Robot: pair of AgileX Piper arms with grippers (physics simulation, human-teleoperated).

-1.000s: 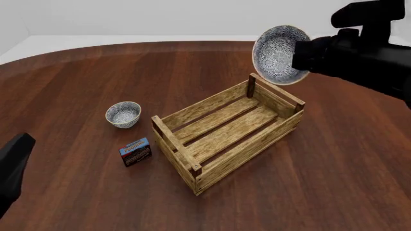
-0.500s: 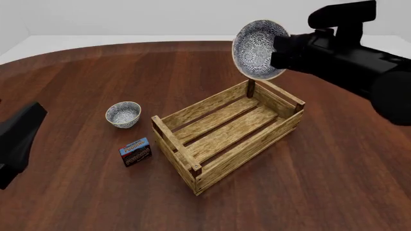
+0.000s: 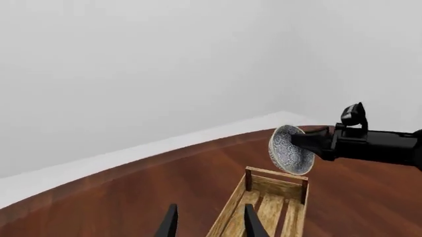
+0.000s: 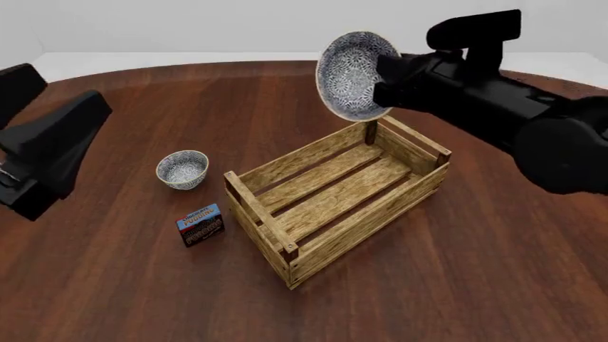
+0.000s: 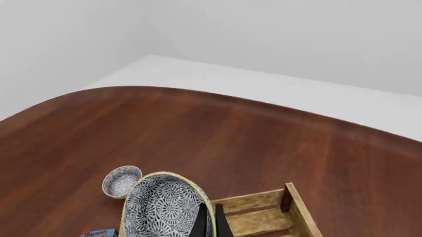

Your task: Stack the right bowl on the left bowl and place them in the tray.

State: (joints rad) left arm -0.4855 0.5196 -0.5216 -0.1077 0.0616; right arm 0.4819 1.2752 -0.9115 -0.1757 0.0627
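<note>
You get bright, even, sharp renders: soft sheen on the tabletop (image 4: 494,271), faint shadows under objects, no blur or glare.

Both arms are plain matte black, with no visible markings, cables or screws. The right arm (image 4: 513,107) is built of thick rounded segments that narrow to a boxy wrist, with a squat rectangular block mounted on top on a short stem. The left arm (image 4: 43,149) shows flat, angular, wedge-like housings. The left gripper (image 3: 209,224) ends in two slim, tapering black fingers (image 3: 170,224), blade-like and pointed.
</note>
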